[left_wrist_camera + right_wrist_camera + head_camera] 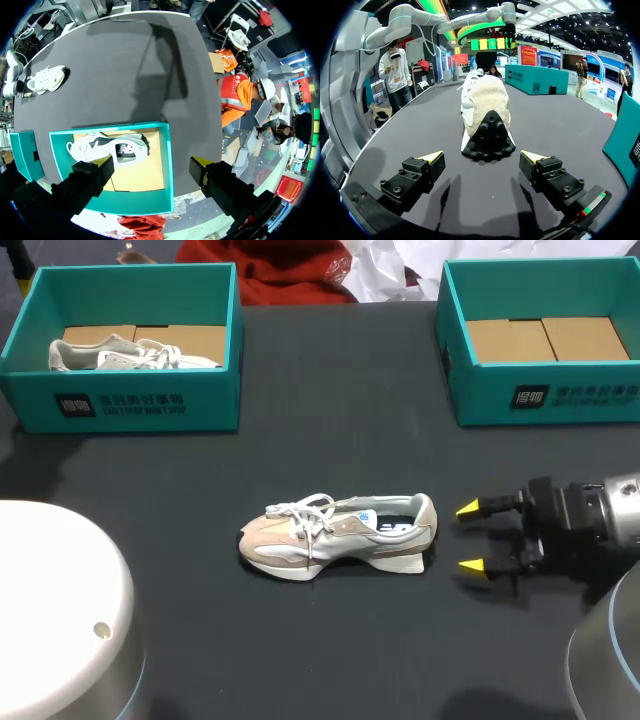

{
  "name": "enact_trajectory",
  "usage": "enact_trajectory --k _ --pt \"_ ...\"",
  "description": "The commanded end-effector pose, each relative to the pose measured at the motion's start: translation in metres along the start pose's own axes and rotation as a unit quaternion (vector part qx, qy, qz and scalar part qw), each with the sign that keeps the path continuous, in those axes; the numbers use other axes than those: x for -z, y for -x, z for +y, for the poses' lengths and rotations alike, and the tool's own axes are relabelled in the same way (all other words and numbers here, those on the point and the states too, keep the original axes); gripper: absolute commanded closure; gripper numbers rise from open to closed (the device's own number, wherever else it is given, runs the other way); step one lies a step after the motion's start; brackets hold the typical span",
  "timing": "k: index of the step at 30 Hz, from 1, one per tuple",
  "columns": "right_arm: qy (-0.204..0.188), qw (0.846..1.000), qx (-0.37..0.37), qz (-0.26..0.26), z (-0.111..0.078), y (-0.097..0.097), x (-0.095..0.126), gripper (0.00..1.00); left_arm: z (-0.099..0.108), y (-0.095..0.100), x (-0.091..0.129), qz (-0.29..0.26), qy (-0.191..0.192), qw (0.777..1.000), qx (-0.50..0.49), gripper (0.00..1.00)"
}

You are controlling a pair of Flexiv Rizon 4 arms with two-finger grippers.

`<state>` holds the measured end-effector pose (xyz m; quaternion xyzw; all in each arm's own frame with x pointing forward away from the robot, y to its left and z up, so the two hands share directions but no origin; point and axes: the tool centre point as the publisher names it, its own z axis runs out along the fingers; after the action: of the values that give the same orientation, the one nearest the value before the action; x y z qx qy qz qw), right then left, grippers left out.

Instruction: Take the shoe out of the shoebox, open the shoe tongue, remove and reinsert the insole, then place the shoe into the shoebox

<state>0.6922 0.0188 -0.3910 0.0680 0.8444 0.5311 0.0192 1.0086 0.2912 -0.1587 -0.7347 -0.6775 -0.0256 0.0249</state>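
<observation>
its wrist view shows the left hand (151, 162) (wide, like the right hand (469, 538)) over a shoebox (169, 165).

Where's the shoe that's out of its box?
In the head view the shoe lies in the middle of the table, heel toward the open right pincer beside it, not touching.

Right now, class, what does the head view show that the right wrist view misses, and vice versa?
Head view only: a second shoe inside the left shoebox; bare cardboard in the right shoebox. Right wrist view only: the black studded heel of the shoe on the table. Both: that shoe, with the open right jaws behind its heel.
</observation>
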Motion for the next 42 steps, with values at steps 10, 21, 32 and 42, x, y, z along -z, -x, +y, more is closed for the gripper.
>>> enact_trajectory --k 10,21,32,42 --pt "0.009 1.0 0.01 -0.006 0.003 0.008 -0.011 0.0 0.0 0.0 0.0 0.001 0.0 1.0 0.0 0.0" --pt "0.011 1.0 0.018 0.003 0.007 0.009 -0.023 0.0 0.0 0.0 0.0 0.001 0.0 1.0 0.0 0.0" --pt "0.012 0.999 0.027 0.012 0.01 0.013 -0.037 0.0 0.0 0.0 0.0 0.001 0.0 1.0 0.0 0.0" --pt "0.014 0.999 0.028 0.017 0.012 0.014 -0.043 0.0 0.0 0.0 0.0 0.001 0.0 1.0 0.0 0.0"
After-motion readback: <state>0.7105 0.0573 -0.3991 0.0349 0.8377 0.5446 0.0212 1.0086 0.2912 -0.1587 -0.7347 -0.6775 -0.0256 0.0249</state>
